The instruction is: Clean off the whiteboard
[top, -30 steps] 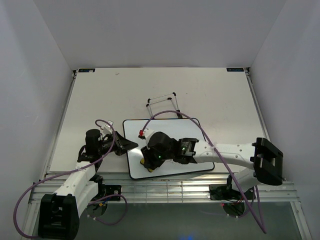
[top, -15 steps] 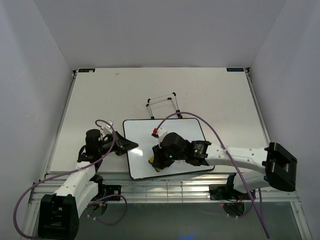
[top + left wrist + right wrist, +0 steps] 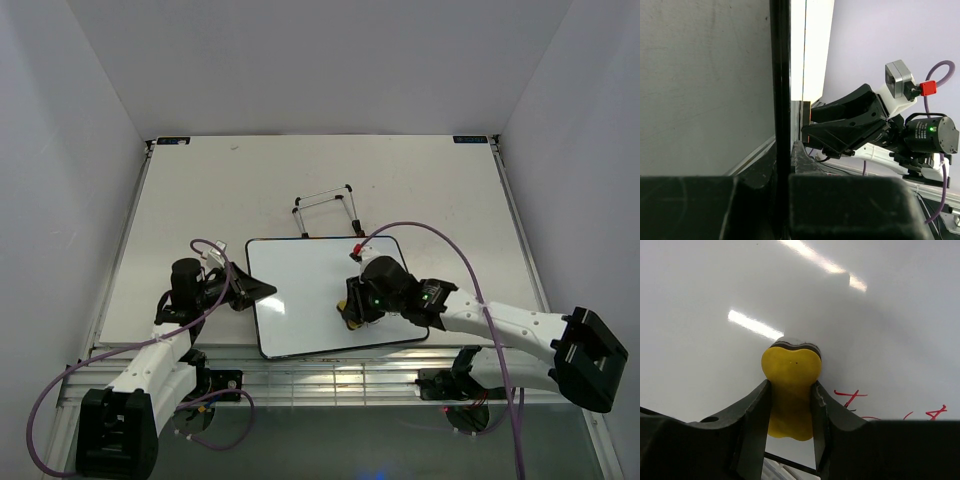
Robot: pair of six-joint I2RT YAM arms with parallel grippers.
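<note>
**Left end effector** (image 3: 260, 290): at the whiteboard's left edge. In the left wrist view the board's black rim runs between the jaws, so it appears closed on that rim, holding the board.

**Whiteboard** (image 3: 300, 290): held at a tilt, its left edge raised off the table (image 3: 200, 190), near the front edge and between the two arms. Its left and middle surface reads blank and glossy.

**Wire easel stand** (image 3: 325, 205): lies on the table just behind the board's far edge.

**Yellow eraser** (image 3: 791, 365): pressed pad-down on the board's right half.

**Right end effector** (image 3: 791, 390): closed on the eraser, one jaw against each flank.

**Red marks** (image 3: 852, 397): just right of the eraser, unerased, with more red strokes (image 3: 935, 412) farther right. The arm hides them from the top camera.

**Status (judgement):** wiping under way; the right-hand strip remains.

**Hazards (judgement):**
- Sideways wiping force could slide or pivot the board if the left clamp, which holds only the thin rim, slips.
- The eraser is held by its waist. Uneven downward pressure could tilt it in the jaws, so that an edge skips over the ink.
- A stroke carried past the right rim could drop the pad onto the table and catch on the edge when it returns.
- The right arm's cable arcs close to the easel stand and could snag it on a far reach.
</note>
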